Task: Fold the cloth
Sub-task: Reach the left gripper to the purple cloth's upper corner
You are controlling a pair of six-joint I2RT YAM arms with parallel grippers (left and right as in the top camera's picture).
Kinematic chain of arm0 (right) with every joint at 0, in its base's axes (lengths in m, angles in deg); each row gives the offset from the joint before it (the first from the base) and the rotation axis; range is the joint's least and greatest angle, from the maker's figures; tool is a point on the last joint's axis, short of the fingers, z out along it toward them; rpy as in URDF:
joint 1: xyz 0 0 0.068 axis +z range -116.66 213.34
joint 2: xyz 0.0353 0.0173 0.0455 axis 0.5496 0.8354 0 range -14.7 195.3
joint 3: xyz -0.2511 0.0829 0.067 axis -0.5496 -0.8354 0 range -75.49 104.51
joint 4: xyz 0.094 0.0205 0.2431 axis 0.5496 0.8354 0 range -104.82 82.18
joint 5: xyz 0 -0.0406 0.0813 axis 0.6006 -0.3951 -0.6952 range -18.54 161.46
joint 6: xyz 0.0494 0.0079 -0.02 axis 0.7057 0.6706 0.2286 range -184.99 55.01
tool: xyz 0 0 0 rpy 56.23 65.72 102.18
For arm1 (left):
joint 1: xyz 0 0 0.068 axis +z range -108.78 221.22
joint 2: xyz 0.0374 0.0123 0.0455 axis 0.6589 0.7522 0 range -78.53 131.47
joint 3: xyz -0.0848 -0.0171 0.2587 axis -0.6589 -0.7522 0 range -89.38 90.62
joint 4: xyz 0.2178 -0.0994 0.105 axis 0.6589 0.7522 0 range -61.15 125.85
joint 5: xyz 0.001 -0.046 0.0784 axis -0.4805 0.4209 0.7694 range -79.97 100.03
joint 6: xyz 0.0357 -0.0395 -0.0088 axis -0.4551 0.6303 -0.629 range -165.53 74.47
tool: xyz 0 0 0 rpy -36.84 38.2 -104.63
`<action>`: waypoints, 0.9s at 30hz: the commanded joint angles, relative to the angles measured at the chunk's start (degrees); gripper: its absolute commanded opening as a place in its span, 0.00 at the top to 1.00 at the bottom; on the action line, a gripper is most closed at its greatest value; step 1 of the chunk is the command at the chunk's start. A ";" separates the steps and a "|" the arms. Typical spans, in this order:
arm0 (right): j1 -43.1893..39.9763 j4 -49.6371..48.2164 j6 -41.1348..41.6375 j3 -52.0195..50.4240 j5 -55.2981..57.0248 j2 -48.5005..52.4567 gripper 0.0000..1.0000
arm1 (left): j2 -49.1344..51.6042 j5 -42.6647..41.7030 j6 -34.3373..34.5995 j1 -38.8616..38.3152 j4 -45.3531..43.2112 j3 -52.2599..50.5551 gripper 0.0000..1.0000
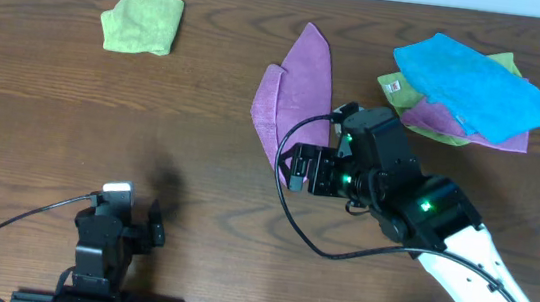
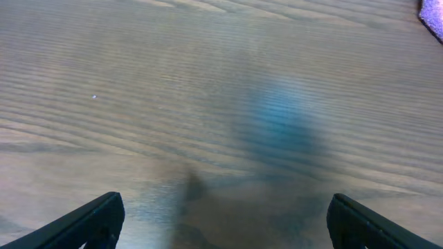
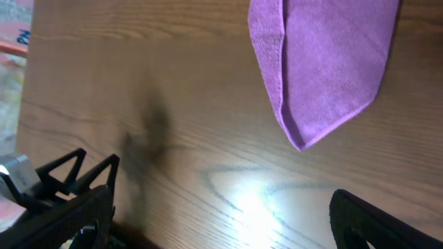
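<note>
Cloth, magenta and doubled lengthwise, is laid on the table. The right gripper is held wide and empty just beside its near tip — both layers are best pinched there. The left gripper is moving, open wide, well apart.

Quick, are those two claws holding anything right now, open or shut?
Left gripper: open, holding nothing.
Right gripper: open, holding nothing, near the purple cloth.

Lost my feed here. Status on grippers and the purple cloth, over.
Left gripper open, empty; right gripper open by corner of purple cloth. Cloth partly folded on table. Blue-topped pile, green cloth apart from it.
</note>
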 commanded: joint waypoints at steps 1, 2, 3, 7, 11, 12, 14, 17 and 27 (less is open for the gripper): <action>0.48 0.74 -1.81 0.04 1.01 -0.15 0.01 | -0.28 -7.72 1.84 0.13 -1.90 -0.59 0.05; 0.48 0.72 -1.81 0.04 1.03 -0.15 0.01 | -0.28 -10.16 2.99 0.13 -3.10 -0.59 0.05; 0.48 0.74 -1.79 0.04 1.42 -0.15 0.01 | -0.28 -15.28 5.33 0.13 -5.14 -0.59 0.05; 0.48 0.98 -1.77 0.04 3.02 -0.15 0.01 | -0.28 -22.97 7.04 0.13 -7.85 -0.59 0.05; 0.48 1.01 -1.79 0.04 3.21 -0.15 0.01 | -0.28 -29.40 16.33 0.13 -12.59 -0.59 0.05; 0.48 1.01 -1.77 0.04 3.21 -0.15 0.01 | -0.28 -30.23 18.08 0.13 -14.03 -0.59 0.05; 0.48 1.01 -1.77 0.04 3.19 -0.15 0.01 | -0.28 -32.41 18.49 0.13 -18.64 -0.57 0.05; 0.48 1.05 -1.77 0.04 3.15 -0.15 0.01 | -0.20 -34.05 18.49 0.13 -21.99 0.63 0.05; -1.25 3.34 18.16 -0.20 17.00 -0.50 0.01 | 19.56 -26.84 7.87 0.13 -2.03 24.09 0.05</action>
